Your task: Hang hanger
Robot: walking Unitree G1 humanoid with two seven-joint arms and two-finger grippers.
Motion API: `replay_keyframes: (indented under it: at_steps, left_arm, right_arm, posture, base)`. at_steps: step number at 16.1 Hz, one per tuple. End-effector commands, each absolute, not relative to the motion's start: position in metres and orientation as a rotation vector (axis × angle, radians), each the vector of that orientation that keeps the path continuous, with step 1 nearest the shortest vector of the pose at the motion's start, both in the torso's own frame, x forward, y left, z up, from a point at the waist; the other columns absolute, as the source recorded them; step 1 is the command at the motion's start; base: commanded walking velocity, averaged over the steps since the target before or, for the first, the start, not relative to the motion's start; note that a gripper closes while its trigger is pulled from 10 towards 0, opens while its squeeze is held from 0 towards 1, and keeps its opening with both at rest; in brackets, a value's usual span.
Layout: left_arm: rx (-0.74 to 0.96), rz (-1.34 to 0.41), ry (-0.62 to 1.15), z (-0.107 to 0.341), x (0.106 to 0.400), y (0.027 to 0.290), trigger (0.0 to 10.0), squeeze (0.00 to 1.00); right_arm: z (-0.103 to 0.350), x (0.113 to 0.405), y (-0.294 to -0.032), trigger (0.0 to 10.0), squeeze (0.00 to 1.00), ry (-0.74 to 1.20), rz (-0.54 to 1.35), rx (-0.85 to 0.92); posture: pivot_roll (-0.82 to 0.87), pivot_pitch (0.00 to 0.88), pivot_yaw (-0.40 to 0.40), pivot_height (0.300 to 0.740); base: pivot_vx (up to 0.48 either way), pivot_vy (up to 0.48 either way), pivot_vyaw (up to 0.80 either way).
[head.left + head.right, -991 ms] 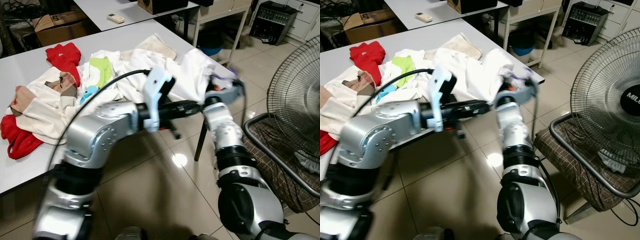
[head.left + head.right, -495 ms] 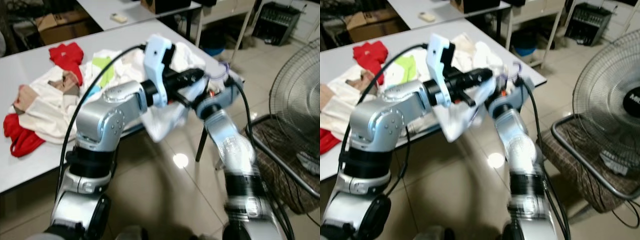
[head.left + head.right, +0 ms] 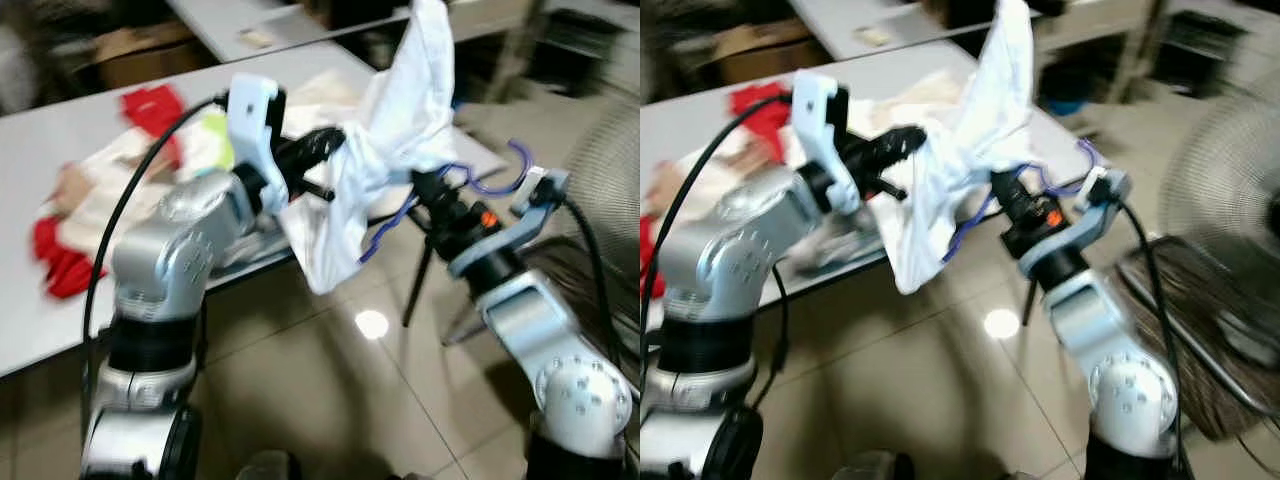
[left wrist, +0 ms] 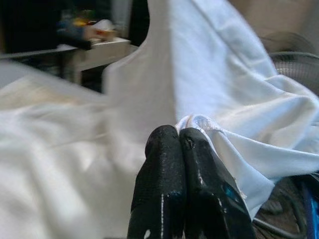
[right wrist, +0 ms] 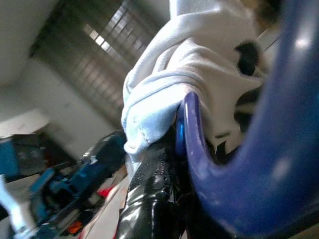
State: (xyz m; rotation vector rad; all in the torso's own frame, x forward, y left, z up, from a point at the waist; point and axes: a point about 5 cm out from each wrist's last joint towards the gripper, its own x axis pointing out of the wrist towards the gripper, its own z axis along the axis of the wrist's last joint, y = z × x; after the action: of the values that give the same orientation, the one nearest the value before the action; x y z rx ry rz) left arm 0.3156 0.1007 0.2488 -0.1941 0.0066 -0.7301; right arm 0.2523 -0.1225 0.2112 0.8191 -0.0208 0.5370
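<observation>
A white garment [image 3: 385, 130] hangs in the air in front of the table, draped over a blue plastic hanger [image 3: 480, 180] whose hook curls out to the right. My left gripper [image 4: 179, 144] is shut on a fold of the white garment. My right gripper [image 3: 430, 190] holds the blue hanger [image 5: 209, 164] from below, its fingers closed around the bar, with cloth bunched against them. Both arms are raised over the floor beside the table edge.
The white table [image 3: 60, 150] carries a pile of clothes: red [image 3: 150, 105], green [image 3: 215, 150] and cream pieces. A standing fan [image 3: 1230, 160] and a chair with a checked cushion [image 3: 1185, 330] are at the right. Tiled floor [image 3: 330, 400] lies below.
Both arms lifted the white garment and the hanger up off the table pile. The garment now hangs free in the air. The camera view has shifted and is blurred.
</observation>
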Motion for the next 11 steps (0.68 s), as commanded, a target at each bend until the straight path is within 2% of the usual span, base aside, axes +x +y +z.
replay_keyframes:
  at_steps: [1, 5, 7, 8, 9, 11]
  left_arm:
    - [-0.218, -0.696, -0.002, 0.251, 0.311, 0.108, 0.0, 0.00]
    - [-0.345, -0.801, -0.154, 0.271, 0.288, 0.102, 0.0, 0.00]
    - [-0.498, -0.894, -0.307, 0.301, 0.277, 0.102, 0.0, 0.00]
    - [-0.616, -0.916, -0.403, 0.317, 0.274, 0.107, 0.0, 0.00]
    - [-0.692, -0.908, -0.448, 0.325, 0.275, 0.112, 0.0, 0.00]
    - [-0.690, -0.880, -0.444, 0.324, 0.278, 0.116, 0.0, 0.00]
  right_arm:
    - [0.218, 0.243, -0.112, 10.0, 0.00, -0.018, 0.633, 0.811]
    - [0.255, 0.240, -0.100, 10.0, 0.00, -0.161, 0.770, 0.852]
    - [0.295, 0.233, -0.086, 10.0, 0.00, -0.316, 0.933, 0.886]
    - [0.319, 0.226, -0.084, 10.0, 0.00, -0.418, 1.041, 0.960]
    - [0.327, 0.224, -0.084, 10.0, 0.00, -0.451, 1.080, 0.993]
    - [0.317, 0.234, -0.085, 10.0, 0.00, -0.384, 1.018, 0.937]
  posture:
    - [0.07, 0.013, 0.079, 0.740]
    - [0.09, 0.013, 0.042, 0.740]
    - [0.09, 0.013, 0.036, 0.740]
    - [0.08, 0.011, 0.030, 0.740]
    - [0.08, 0.011, 0.027, 0.740]
    - [0.09, 0.012, 0.023, 0.740]
  base:
    - [0.000, 0.000, 0.80]
    - [0.000, 0.000, 0.80]
    - [0.000, 0.000, 0.80]
    - [0.000, 0.000, 0.80]
    - [0.000, 0.000, 0.80]
    - [0.000, 0.000, 0.80]
